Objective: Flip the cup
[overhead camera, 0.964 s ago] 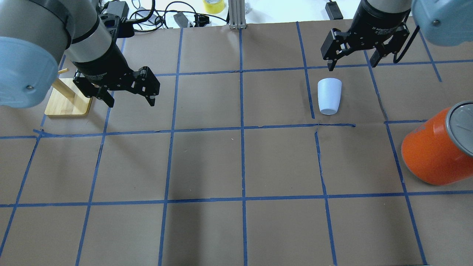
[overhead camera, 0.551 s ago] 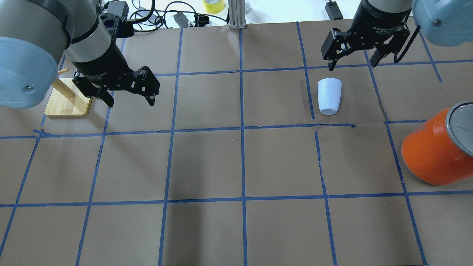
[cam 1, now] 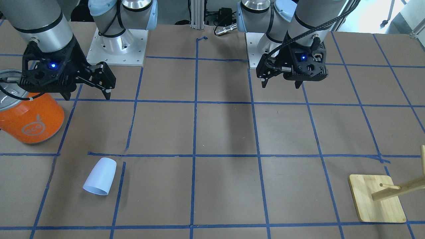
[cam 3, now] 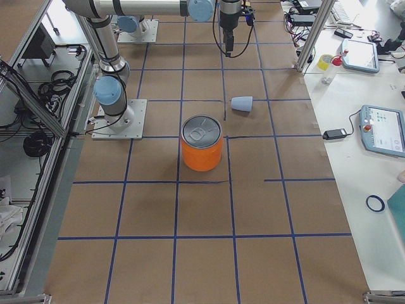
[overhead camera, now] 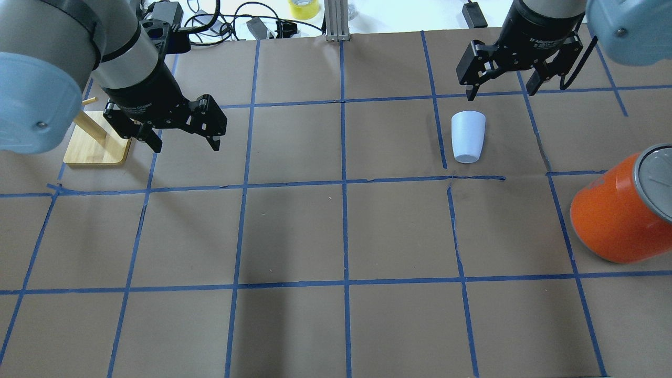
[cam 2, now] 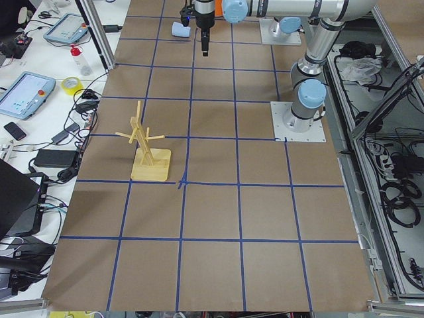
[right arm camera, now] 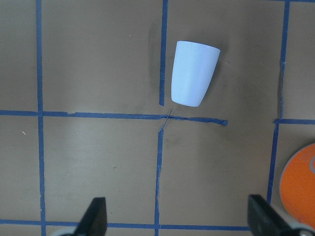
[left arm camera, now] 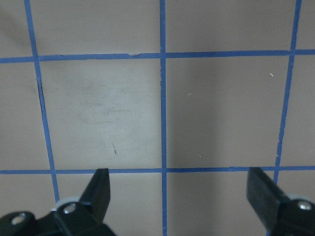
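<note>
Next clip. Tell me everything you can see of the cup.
The cup is a small, pale blue-white tumbler, smooth, tapered, without handle, seemingly plastic. It lies on its side on the brown paper-covered table, narrow base toward the robot, wide mouth away from it, just beside a blue tape line. Only the table touches it; the open right gripper hangs apart from it.

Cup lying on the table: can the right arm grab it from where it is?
Probably yes. The right gripper is open and high above the cup, with nothing between them. The orange can stands off to one side.
</note>
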